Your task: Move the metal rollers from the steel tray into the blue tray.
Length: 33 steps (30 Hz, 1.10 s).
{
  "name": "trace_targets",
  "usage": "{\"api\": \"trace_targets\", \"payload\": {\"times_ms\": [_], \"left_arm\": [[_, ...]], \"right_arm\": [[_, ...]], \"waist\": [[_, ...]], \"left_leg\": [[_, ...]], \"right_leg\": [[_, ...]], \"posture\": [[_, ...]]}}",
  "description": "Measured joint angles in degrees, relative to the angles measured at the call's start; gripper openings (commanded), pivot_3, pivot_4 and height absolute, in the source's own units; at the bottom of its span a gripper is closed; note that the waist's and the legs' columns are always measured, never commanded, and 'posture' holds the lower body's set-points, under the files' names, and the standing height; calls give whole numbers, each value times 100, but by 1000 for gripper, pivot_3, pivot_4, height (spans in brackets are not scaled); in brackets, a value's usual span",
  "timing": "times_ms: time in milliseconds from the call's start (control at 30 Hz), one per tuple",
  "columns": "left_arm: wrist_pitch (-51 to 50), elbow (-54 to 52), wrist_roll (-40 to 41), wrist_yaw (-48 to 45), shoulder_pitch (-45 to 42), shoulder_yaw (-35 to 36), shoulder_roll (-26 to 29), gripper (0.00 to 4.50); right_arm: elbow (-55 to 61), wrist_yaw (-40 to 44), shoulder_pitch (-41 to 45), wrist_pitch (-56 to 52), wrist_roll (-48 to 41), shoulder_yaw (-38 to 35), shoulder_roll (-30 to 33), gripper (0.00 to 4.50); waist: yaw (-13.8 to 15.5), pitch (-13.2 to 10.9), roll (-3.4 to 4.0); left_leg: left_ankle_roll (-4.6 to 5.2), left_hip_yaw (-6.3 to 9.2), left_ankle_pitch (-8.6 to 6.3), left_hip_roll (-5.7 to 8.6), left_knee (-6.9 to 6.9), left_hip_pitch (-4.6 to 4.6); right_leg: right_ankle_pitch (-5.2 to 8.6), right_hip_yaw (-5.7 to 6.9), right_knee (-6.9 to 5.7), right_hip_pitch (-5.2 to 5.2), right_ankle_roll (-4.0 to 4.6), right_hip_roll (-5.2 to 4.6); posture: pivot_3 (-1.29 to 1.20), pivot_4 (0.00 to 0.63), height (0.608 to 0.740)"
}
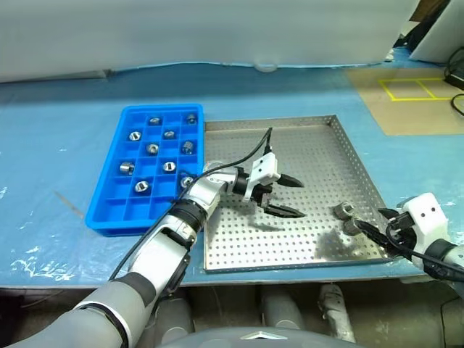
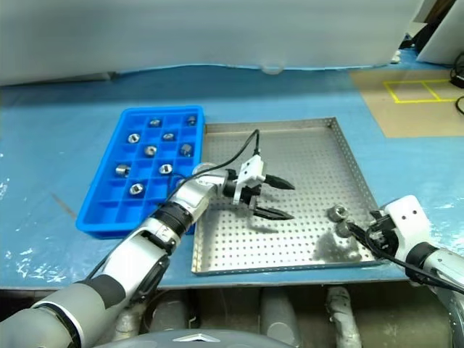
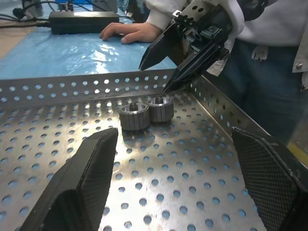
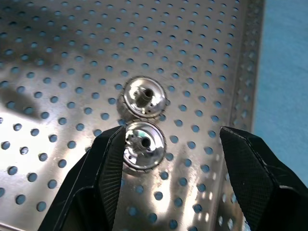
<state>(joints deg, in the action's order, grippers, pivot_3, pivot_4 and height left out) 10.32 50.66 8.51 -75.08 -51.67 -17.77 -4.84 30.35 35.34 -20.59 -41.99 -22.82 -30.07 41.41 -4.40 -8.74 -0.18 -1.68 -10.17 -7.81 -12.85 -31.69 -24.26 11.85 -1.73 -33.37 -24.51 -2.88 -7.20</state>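
While head views miss it, a person's hand (image 3: 130,32) rests beyond the steel tray (image 3: 72,86).

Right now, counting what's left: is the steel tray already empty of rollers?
No, two metal rollers sit side by side on the steel tray near its right rim.

It looks like a workshop or robot test lab. A workbench under blue plastic sheeting (image 1: 65,123) fills the frame, with yellow tape markings (image 1: 417,88) on a brown patch of the tabletop at upper right.
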Motion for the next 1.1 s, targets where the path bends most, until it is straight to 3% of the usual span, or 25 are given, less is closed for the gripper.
{"api": "trace_targets", "payload": {"times_ms": [267, 500, 600, 700, 933, 1100], "left_arm": [[301, 483, -91, 9, -131, 152, -231, 3954], [402, 696, -130, 164, -160, 298, -241, 3954], [434, 727, -156, 233, -172, 374, -240, 3992], [484, 752, -203, 304, -186, 400, -242, 3992], [514, 774, -216, 548, -185, 520, -252, 3992], [13, 896, 46, 708, -246, 922, -266, 3992]], "right_arm": [[-514, -164, 1156, -428, -188, 694, -116, 3287], [-1201, -205, 1566, -605, 110, 1467, 89, 3287], [-1316, -235, 1667, -603, 233, 1611, 201, 2624], [-1356, -229, 1694, -572, 247, 1616, 192, 1645], [-1321, -126, 1773, -437, 223, 1696, 116, 1608], [-694, -73, 2181, -312, -221, 1652, -273, 1608]], "waist": [[-414, 10, 16], [-450, 10, 17], [-451, 10, 12], [-450, 9, 12], [-445, 10, 13], [-474, 11, 16]], "left_leg": [[20, 3, -14, -1, -60, -21], [40, 5, -27, 2, -87, -36], [50, 5, -34, -1, -100, -33], [54, 5, -37, 0, -109, -33], [54, 5, -37, 0, -109, -33], [55, 5, -37, -1, -106, -34]], "right_leg": [[1, 0, -11, 4, -3, -4], [-17, 2, -10, 14, 27, -13], [-17, 4, -9, 24, 27, -12], [-17, 3, -9, 28, 27, -14], [-17, 3, -10, 27, 28, -14], [-19, 3, -17, 20, 30, -14]], "posture": [[-671, 150, 740], [-644, 150, 740], [-633, 150, 740], [-611, 150, 740], [-605, 150, 740], [-608, 150, 740]]}}
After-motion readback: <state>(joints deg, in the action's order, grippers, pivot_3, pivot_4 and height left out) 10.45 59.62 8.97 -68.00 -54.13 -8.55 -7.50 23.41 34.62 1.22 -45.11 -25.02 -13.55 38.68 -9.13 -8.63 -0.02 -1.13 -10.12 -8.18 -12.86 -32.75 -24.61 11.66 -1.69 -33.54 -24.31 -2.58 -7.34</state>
